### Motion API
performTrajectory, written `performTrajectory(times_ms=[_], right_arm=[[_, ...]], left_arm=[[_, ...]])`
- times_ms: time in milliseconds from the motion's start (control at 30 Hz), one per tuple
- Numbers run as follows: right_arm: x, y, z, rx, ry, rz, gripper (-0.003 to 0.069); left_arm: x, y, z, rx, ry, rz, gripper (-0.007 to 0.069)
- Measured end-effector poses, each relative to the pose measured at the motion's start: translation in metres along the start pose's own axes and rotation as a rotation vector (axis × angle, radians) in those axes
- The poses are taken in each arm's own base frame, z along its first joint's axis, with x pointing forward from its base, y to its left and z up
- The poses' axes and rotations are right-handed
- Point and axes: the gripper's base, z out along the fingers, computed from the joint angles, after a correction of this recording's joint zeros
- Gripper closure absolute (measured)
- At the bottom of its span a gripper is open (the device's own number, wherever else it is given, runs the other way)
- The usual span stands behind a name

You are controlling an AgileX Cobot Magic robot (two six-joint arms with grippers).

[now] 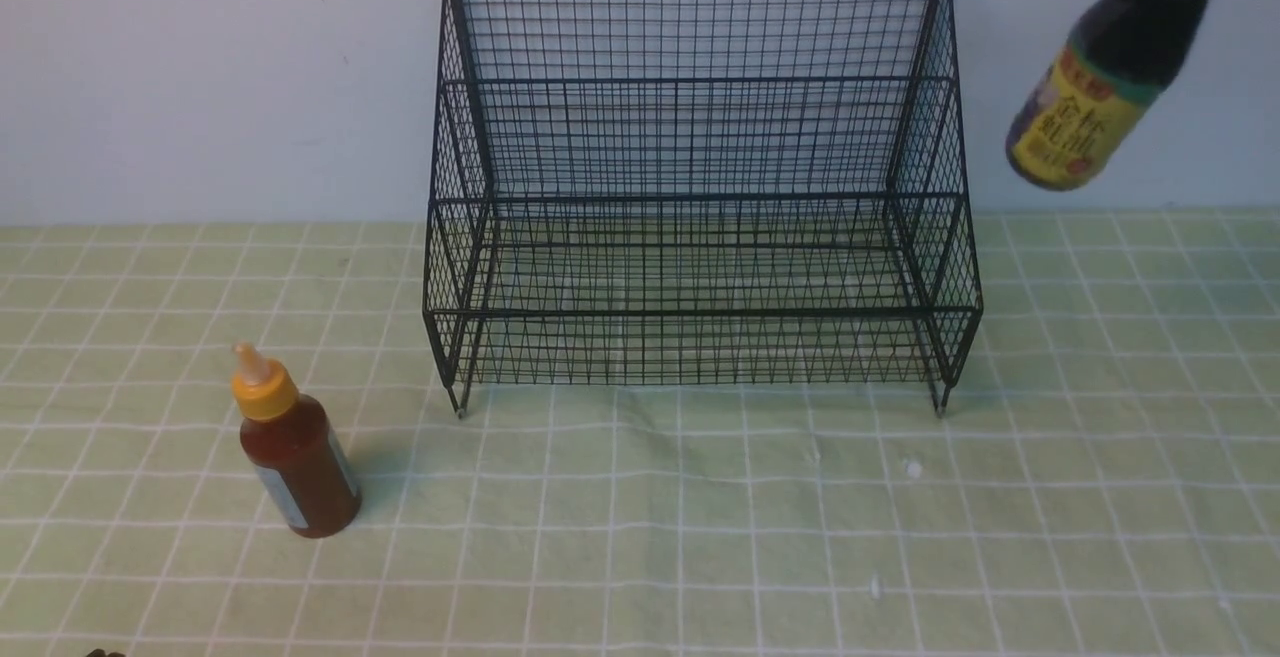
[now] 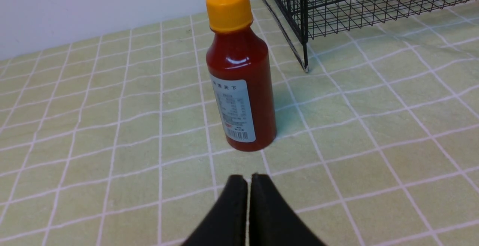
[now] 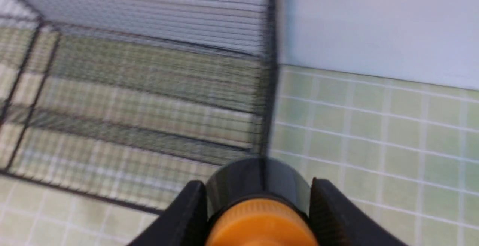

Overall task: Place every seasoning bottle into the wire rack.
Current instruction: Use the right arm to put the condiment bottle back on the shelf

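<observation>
The black wire rack [image 1: 700, 187] stands at the back middle of the table, its tiers bare. The reddish-brown bottle [image 1: 292, 447] with orange cap stands upright left of the rack; it also shows in the left wrist view [image 2: 239, 85]. My left gripper [image 2: 248, 180] is shut and empty, a short way in front of that bottle. My right gripper [image 3: 258, 193] is shut on the dark bottle [image 1: 1095, 97] with yellow label, held tilted in the air right of the rack's top; its orange cap [image 3: 262, 223] shows between the fingers.
A green checked cloth [image 1: 700, 537] covers the table. A pale wall [image 1: 200, 67] rises right behind the rack. The rack's corner leg [image 2: 305, 64] stands close to the reddish-brown bottle.
</observation>
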Motion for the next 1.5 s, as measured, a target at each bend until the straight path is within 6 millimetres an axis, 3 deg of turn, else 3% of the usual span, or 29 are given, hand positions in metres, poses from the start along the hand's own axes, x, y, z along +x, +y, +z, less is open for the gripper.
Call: performTrajectory(times_ms=[200,267,400,433,567,900,1033,1200,1333,1500], right_arm=[[0.002,0.032,0.024,-0.076,0.043,-0.061,0.0336],[0.002,0.038,0.044,-0.086,0.074,-0.071,0.0336],[0.004,0.04,0.07,-0.087,0.113,-0.074,0.0336],[0.006,0.039,0.09,-0.085,0.143,-0.076,0.0336],[0.013,0.037,0.122,-0.076,0.209,-0.077,0.0336],[0.03,0.033,0.164,-0.067,0.338,-0.076,0.0336],[0.029,0.033,0.164,-0.067,0.341,-0.077,0.0326],[0.023,0.035,0.156,-0.073,0.319,-0.077,0.0253],[0.004,0.037,0.125,-0.069,0.219,-0.057,0.018],[-0.012,0.039,0.073,-0.059,0.092,-0.028,0.0177]], left_arm=[[0.0,0.0,0.0,0.0,0.0,0.0,0.0631],[0.0,0.0,0.0,0.0,0.0,0.0,0.0631],[0.0,0.0,0.0,0.0,0.0,0.0,0.0631],[0.0,0.0,0.0,0.0,0.0,0.0,0.0631],[0.0,0.0,0.0,0.0,0.0,0.0,0.0631],[0.0,0.0,0.0,0.0,0.0,0.0,0.0631],[0.0,0.0,0.0,0.0,0.0,0.0,0.0631],[0.0,0.0,0.0,0.0,0.0,0.0,0.0631],[0.0,0.0,0.0,0.0,0.0,0.0,0.0631],[0.0,0.0,0.0,0.0,0.0,0.0,0.0631]])
